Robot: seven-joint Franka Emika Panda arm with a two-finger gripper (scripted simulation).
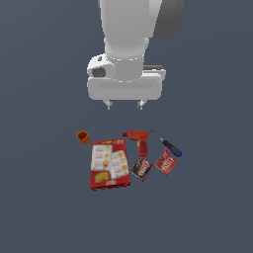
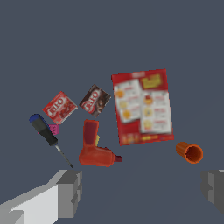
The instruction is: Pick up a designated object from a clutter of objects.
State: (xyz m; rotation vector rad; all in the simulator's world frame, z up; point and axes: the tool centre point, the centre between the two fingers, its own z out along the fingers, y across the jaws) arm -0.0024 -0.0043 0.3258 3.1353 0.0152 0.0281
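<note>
Gripper (image 1: 124,105): fingers spread wide, empty, raised above the clutter. Screwdriver (image 1: 167,144): lying flat at the clutter's edge toward the exterior view's right of the gripper, beyond the red drill (image 1: 139,140); long axis diagonal, shaft pointing gripperward, blue butt away.

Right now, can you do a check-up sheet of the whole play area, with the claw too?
Surface: plain dark floor, flat.
Job's thing: black-blue screwdriver lying flat at the exterior view's right, beside the tiny pink piece.
Clutter: orange cup upright; red cracker box flat; red drill; red packet; brown packet.
Claw: open, empty, hovering above the items.
Cables: nothing seen.
Surroundings: nothing seen.
</note>
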